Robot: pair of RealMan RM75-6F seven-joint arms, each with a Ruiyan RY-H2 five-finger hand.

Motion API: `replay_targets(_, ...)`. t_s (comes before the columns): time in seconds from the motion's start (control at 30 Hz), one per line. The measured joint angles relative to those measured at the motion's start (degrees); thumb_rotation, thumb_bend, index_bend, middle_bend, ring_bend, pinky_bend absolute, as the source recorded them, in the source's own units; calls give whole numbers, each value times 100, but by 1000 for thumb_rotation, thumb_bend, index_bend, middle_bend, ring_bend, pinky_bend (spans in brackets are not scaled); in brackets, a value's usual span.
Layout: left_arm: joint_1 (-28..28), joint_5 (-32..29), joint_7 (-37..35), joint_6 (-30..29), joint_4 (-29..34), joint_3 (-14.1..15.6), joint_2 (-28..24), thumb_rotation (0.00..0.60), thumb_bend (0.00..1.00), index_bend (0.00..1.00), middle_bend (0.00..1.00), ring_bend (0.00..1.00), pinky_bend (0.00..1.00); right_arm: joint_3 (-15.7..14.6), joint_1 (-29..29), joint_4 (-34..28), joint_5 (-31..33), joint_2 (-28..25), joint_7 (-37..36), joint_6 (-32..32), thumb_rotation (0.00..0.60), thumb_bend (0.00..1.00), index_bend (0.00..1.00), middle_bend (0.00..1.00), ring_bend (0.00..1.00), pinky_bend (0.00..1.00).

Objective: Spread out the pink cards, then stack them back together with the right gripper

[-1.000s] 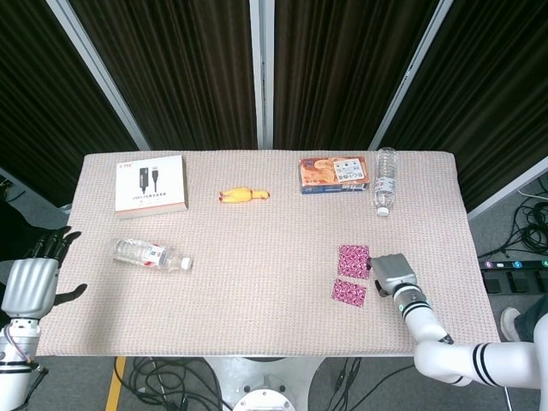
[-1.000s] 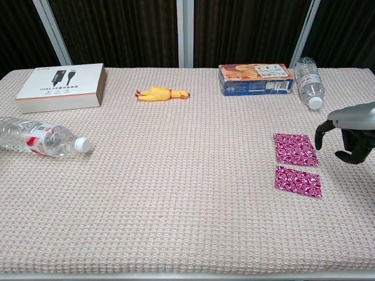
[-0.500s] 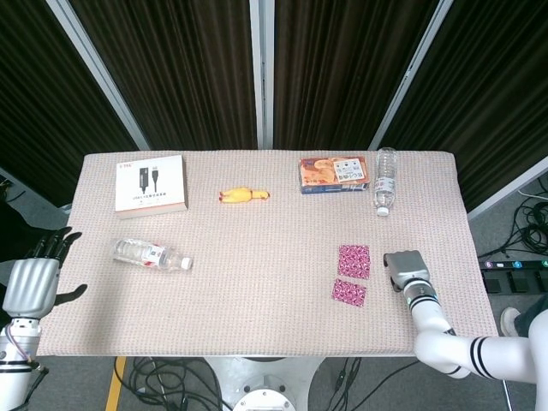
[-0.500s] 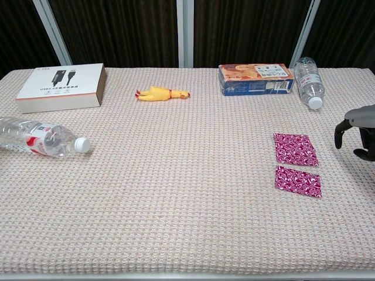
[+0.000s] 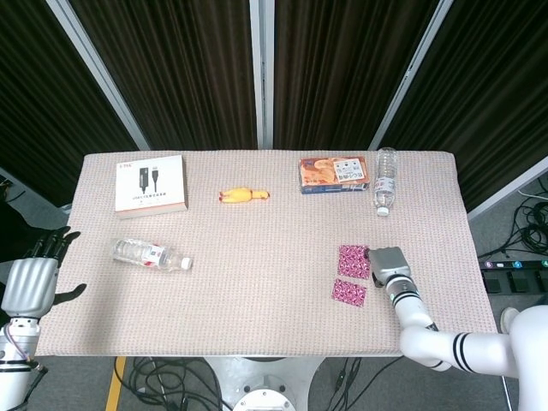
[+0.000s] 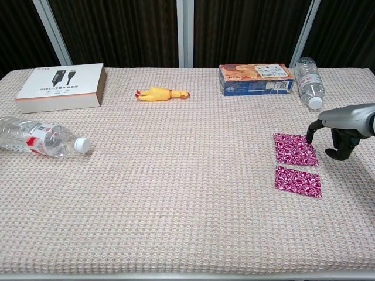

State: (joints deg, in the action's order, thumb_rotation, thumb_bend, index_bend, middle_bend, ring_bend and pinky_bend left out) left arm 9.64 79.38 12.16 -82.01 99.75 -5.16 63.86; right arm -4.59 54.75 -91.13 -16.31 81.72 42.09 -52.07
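Right robot hand [image 6: 335, 130] poised at the edge of two spread pink patterned cards on the woven beige tabletop [image 6: 176, 193].

The far pink patterned card [image 6: 295, 148] and the near pink patterned card [image 6: 298, 180] lie flat, just apart, on the right side of the tabletop. The right robot hand holds nothing; its fingers [image 6: 309, 135] curl downward, one tip at the far card's right corner, though actual contact cannot be told. The left robot hand [image 5: 30, 282] hangs off the tabletop's left edge, released, fingers apart. Elsewhere sit a white cable box [image 6: 61, 86], a yellow rubber chicken [image 6: 159, 93], an orange-and-blue snack box [image 6: 255, 78], an upper clear plastic bottle [image 6: 309, 82] and a left clear plastic bottle [image 6: 36, 137] lying on its side.
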Motion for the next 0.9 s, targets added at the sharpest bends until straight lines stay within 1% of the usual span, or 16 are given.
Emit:
replay_targets(0.2,0,-2,-14,1,-2,-3,-6,600,58,218,226,157,381,46,29,45,39,87,56,34,600,462,234,1000,1000,973)
replay_targets(0.37,-3,0,-30,-6,-3,-6,-11,600,58,218,226,158,381,78,41,-9,42,58,79,-11,600,462,239,1000,1000,973)
replay_targets(0.67,1,-1,-27,3,-6,-4,-9,600,58,218,226,158,381,-10,48,-200,215,-135,291,-213,600,460,347,1000,1000,974)
replay_targets(0.9,3,1,-26,4,-14,-3,-2,600,57,218,226,157,381,-63,115,-261,530,-167,534,-225,600,464,361,1000,1000,973)
